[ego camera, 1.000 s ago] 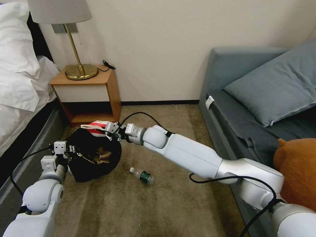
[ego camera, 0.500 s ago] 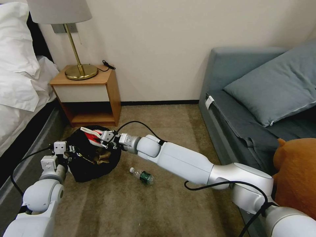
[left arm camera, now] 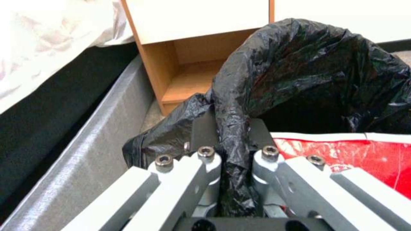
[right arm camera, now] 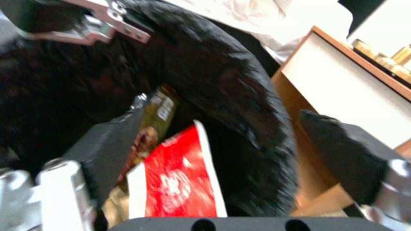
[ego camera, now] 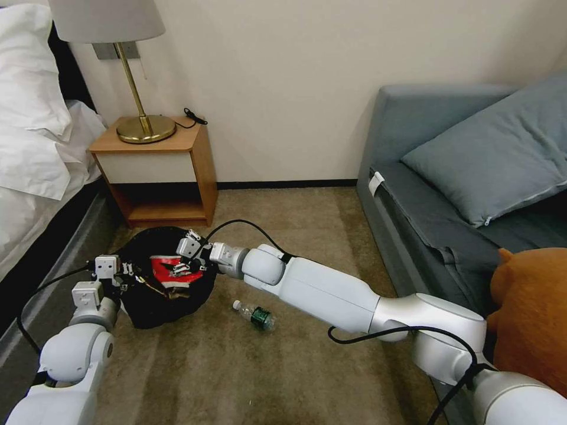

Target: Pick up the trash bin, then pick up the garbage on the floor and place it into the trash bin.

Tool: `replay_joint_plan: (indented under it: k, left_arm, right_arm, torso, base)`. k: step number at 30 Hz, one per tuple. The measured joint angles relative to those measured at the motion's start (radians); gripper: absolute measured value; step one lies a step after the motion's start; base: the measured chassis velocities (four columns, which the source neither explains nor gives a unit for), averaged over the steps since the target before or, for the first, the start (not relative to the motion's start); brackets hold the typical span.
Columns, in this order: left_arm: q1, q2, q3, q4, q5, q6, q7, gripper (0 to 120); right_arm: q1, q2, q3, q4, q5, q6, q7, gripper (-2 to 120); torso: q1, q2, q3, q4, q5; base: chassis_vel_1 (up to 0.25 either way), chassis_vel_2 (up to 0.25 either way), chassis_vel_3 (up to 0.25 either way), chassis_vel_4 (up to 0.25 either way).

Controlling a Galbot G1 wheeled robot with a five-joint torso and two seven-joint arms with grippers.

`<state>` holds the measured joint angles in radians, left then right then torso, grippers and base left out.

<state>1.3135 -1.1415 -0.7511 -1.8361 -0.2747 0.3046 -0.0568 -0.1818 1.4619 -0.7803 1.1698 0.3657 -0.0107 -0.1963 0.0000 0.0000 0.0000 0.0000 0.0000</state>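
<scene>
A brass lamp (ego camera: 140, 127) is standing on a wooden nightstand (ego camera: 155, 171) against the wall, with a small black cable (ego camera: 194, 115) lying beside the lamp's base. White bedding (ego camera: 36, 136) is spilling over the bed's edge next to the nightstand. A grey sofa (ego camera: 413, 177) is sitting along the other side of the tan carpet (ego camera: 283, 366), with a grey pillow (ego camera: 490, 153) leaning on its seat and an orange plush toy (ego camera: 534, 307) resting at its near end.
</scene>
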Motion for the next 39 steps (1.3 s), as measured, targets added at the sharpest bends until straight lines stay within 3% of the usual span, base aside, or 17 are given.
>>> replay_joint_plan:
  k: [3,20,27,39]
  left_arm:
    - [-0.001,0.007,-0.005,0.015,-0.001,-0.004,0.000,4]
    - [0.003,0.026,-0.028,0.039,-0.026,-0.015,0.000,4]
    - [0.007,0.035,-0.038,0.040,-0.035,-0.015,0.000,4]
    - [0.013,0.040,-0.044,0.046,-0.042,-0.018,0.000,4]
  right_arm:
    - [0.008,-0.007,0.009,-0.010,-0.008,-0.008,-0.014,99]
    - [0.026,-0.013,0.090,-0.145,-0.064,-0.043,-0.012,100]
    - [0.027,-0.053,0.111,-0.178,-0.120,-0.058,-0.027,100]
    - [-0.078,-0.092,0.173,-0.222,-0.215,-0.083,-0.047,100]
  torso:
    - [0.000,0.000,0.000,0.0000,0.0000]
    - [0.000,0.000,0.000,0.0000,0.0000]
    - [0.000,0.000,0.000,0.0000,0.0001]
    - [0.000,0.000,0.000,-0.0002,0.0002]
  base:
    - [0.000,0.000,0.000,0.000]
    - [0.000,0.000,0.000,0.000]
    - [0.000,0.000,0.000,0.000]
    - [0.000,0.000,0.000,0.000]
